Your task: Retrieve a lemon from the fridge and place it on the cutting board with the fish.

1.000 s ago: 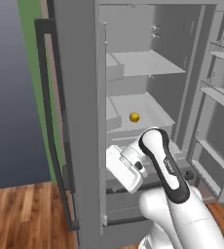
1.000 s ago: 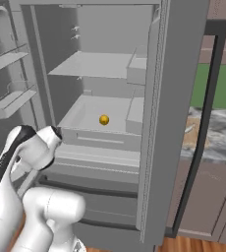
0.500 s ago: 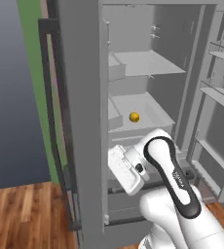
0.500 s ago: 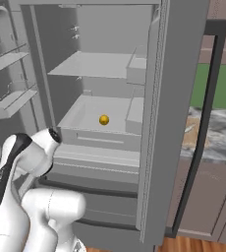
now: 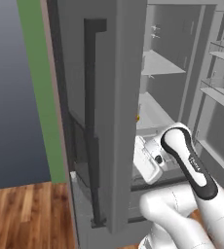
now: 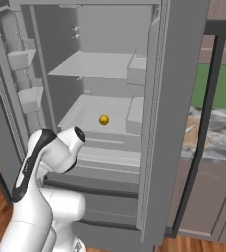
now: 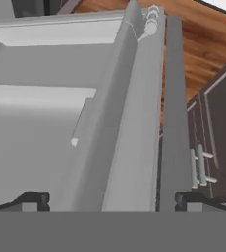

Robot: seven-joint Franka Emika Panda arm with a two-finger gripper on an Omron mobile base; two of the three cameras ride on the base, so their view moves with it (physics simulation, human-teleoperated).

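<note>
We see the fridge (image 6: 149, 123) standing open, its grey shelves bare except for the lemon (image 6: 103, 119), a small yellow-orange ball resting near the middle of the lower shelf, toward the shelf's front edge. We judge the lemon to be light, firm and smooth-skinned; being round, it could roll if nudged, so we would close on it across its widest part, from opposite sides, with only modest pressure.

The hand (image 7: 112, 199) shows as two small dark fingertips (image 7: 34, 200) set wide apart at the bottom of the hand view, with nothing between them. It looks along the fridge's grey inner ledges and door edge, with wood floor beyond.

The right base view gives us the whole lit interior, plus a marbled tabletop (image 6: 218, 142) beyond the right door. The left base view is largely blocked by the left door and its long dark handle (image 5: 90, 121); there only a sliver of the lemon (image 5: 137, 117) peeks past the door's edge, just above the arm's white wrist.
</note>
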